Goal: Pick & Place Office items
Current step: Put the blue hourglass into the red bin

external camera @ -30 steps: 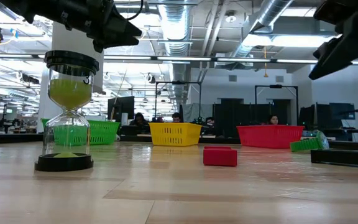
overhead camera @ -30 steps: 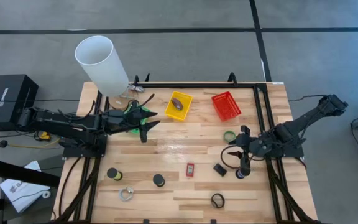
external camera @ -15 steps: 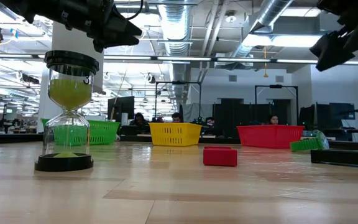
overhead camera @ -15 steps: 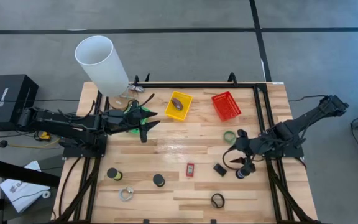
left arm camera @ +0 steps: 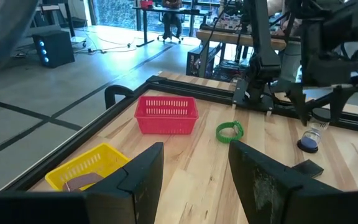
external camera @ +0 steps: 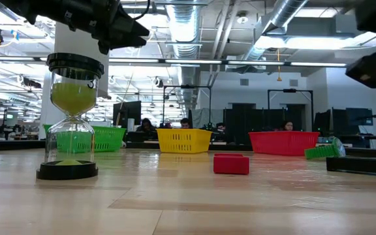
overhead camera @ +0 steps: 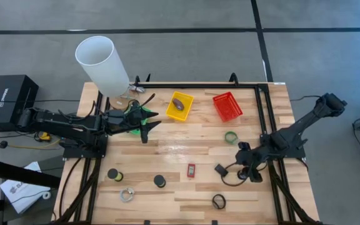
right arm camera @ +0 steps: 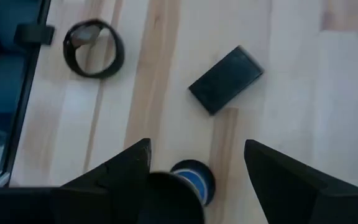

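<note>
Office items lie scattered on the wooden table: a green ring, a small black rectangle, a red rectangle, two black-capped hourglasses, a clear ring and a black ring. My right gripper is open and low over the table's right near part. In its wrist view its fingers stand either side of a small hourglass with blue sand, with the black rectangle and the black ring beyond. My left gripper hangs open over the green basket.
The yellow basket, with a dark item inside, and the red basket sit near the far edge. A green basket lies under my left gripper, and a big white cylinder stands at the far left corner. Black rails frame the table.
My right gripper has moved toward the table's near edge and down, and now sits low over the blue-sand hourglass beside the black rectangle. The left arm has kept still, and no item has shifted.
</note>
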`<state>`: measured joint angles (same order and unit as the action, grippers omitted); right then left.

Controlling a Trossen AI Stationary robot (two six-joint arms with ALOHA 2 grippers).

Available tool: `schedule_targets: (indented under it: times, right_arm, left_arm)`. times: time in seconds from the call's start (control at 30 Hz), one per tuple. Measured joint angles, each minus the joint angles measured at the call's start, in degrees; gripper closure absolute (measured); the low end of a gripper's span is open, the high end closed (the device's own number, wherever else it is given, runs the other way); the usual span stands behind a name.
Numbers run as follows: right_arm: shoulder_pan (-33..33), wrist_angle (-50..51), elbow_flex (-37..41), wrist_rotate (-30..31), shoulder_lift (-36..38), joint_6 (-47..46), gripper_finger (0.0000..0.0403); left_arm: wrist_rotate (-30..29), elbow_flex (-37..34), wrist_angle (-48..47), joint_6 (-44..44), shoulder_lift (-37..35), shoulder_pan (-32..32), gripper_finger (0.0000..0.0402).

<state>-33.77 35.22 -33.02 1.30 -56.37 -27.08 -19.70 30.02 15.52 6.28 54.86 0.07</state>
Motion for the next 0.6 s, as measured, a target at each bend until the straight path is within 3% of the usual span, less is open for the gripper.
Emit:
schedule_targets:
  times: [0.23,0.6]
  right_arm:
    - [-1.5,1.9,-1.7,-1.2,-4.3,-2.4,0.0154]
    - [-3.4,13.9,-9.4,-3.1,-10.8,-3.5,0.0154]
  left_arm:
    - [0.0,0.0,0.1,0.0,0.0,0.0,0.0224]
    - [0.0,0.0,0.6,0.0,0.0,0.0,0.0224]
